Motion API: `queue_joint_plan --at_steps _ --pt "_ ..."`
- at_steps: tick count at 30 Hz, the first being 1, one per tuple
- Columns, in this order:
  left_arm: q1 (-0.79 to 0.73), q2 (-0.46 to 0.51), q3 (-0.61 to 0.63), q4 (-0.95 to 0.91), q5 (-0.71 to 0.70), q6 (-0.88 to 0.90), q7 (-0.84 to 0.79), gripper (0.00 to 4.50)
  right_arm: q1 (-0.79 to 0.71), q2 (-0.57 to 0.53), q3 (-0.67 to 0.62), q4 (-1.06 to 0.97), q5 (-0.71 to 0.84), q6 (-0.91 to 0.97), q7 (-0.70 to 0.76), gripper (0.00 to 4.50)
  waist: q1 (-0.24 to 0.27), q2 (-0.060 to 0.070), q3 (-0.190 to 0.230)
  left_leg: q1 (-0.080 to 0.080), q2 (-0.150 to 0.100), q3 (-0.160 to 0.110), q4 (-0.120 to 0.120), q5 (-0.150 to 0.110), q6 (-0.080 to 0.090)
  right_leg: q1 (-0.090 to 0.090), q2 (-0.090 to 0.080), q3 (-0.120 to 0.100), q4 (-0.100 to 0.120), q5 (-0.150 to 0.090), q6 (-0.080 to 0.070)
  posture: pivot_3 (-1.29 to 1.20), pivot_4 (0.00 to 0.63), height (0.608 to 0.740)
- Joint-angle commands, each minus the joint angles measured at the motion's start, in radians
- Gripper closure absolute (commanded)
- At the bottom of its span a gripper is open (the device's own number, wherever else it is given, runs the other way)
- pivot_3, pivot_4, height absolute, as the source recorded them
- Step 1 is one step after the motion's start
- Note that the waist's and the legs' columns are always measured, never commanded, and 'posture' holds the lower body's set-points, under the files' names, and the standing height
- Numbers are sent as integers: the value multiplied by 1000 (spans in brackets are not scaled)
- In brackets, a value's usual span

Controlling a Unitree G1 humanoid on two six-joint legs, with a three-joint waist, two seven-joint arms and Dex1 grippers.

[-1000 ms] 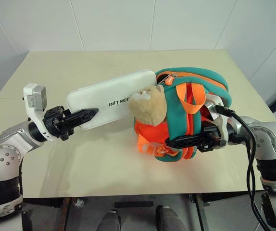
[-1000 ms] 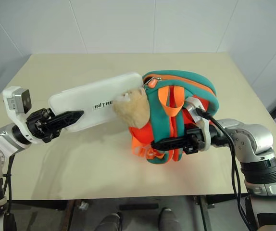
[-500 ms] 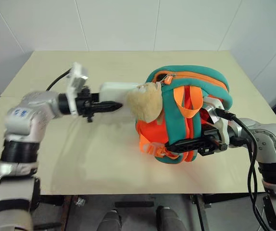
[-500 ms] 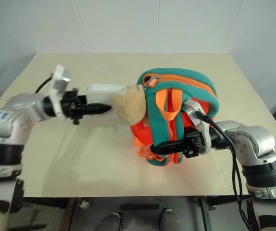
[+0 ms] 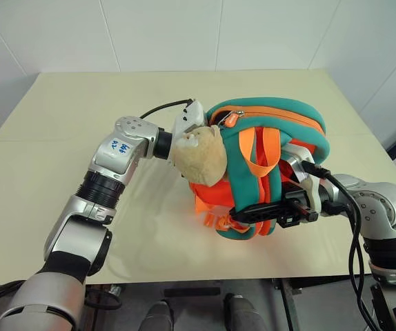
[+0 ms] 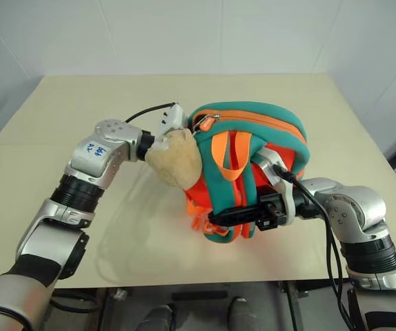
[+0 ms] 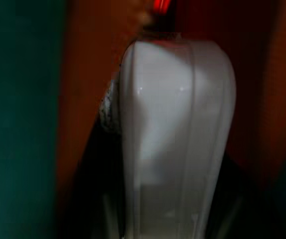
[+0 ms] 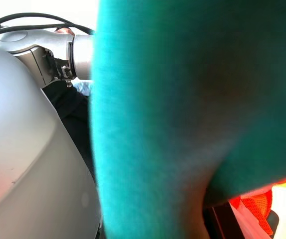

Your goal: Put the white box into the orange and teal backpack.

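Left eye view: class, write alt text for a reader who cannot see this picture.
An orange and teal backpack stands on a beige table, a tan plush toy hanging off it. The left arm reaches in behind the toy, while the right claw is clamped on the backpack's front.

Both arms are showing silver-grey metal shells with black ribbed joint bands — the left arm (image 5: 119,155) is wearing a small blue handwritten mark, and black cables are looping off the right arm (image 5: 381,214).
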Motion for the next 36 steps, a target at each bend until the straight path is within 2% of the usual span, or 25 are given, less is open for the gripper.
queue_joint_plan --at_steps 1,7,11,21,27,31,36 --pt "3 -16 69 7 -30 16 29 2818 5 4 -26 -40 33 -4 -15 4497 0 0 0 0 0 0 0 0 0 0 0 0 0 0 0 0 150 740" --pt "43 34 138 -65 -35 13 31 1095 12 0 -21 -34 28 -15 -22 4500 -5 0 0 1 0 -1 1 0 0 0 0 0 3 0 0 0 150 740" --pt "75 110 191 -158 -41 -15 23 33 4 7 -10 -21 16 -25 -25 4500 -6 0 0 1 0 -1 1 1 0 0 0 0 4 0 0 0 150 740" --pt "224 325 362 -427 -225 110 -56 33 -12 18 21 19 -22 -60 -13 4500 -3 0 0 1 0 -1 1 1 -1 -1 0 0 8 0 -1 0 150 740" --pt "328 395 433 -572 -342 193 -53 33 -17 24 41 37 -43 -78 -2 4500 -4 0 0 2 0 -2 1 1 0 -1 0 0 8 -1 -2 0 150 740" --pt "350 391 455 -606 -390 211 -15 33 -24 28 47 45 -52 -82 5 4500 -4 0 0 3 0 -2 1 2 0 -1 1 0 10 -1 -2 0 150 740" --pt "345 328 398 -612 -365 169 42 33 -32 39 52 52 -62 -83 9 4500 -3 0 0 4 0 -2 2 3 0 0 1 0 10 -1 -2 0 150 740"
